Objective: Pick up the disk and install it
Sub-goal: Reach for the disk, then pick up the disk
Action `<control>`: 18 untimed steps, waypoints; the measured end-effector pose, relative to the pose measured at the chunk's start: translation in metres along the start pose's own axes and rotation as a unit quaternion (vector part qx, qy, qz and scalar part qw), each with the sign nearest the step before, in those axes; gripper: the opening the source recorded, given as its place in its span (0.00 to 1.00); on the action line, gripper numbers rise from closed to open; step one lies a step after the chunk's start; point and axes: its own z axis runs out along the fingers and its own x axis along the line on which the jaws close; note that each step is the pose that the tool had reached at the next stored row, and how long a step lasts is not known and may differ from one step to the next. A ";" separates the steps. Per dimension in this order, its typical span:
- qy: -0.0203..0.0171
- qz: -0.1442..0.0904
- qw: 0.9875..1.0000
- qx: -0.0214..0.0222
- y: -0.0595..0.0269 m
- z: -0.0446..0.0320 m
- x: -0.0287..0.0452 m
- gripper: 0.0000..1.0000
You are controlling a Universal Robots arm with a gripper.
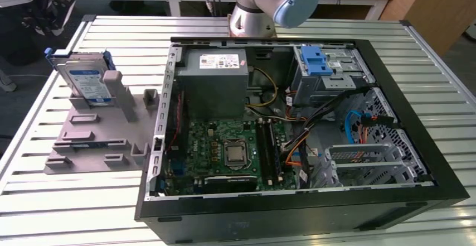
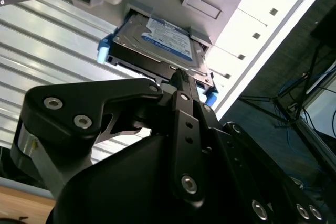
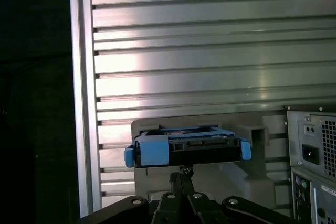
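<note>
Disk [image 1: 85, 82] upright in grey holder [image 1: 89, 145], beside PC case [image 1: 297, 215]. From my wrist cams, gripper [image 3: 184, 170] fingers pinched together w/ nothing held, facing disk's edge.

The exterior view is unevenly bright. In the first wrist view, glare streaks the ribbed silver metal tabletop [image 3: 157, 61]
</note>
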 end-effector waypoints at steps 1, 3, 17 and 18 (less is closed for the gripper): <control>0.000 0.000 1.000 0.000 -0.0002 0.0001 0.0026 0.11; 0.000 0.000 1.000 0.000 -0.0005 0.0002 0.0070 0.11; 0.002 -0.046 0.999 0.000 -0.0009 0.0007 0.0109 0.11; 0.002 -0.053 0.999 0.000 -0.0009 0.0008 0.0110 0.11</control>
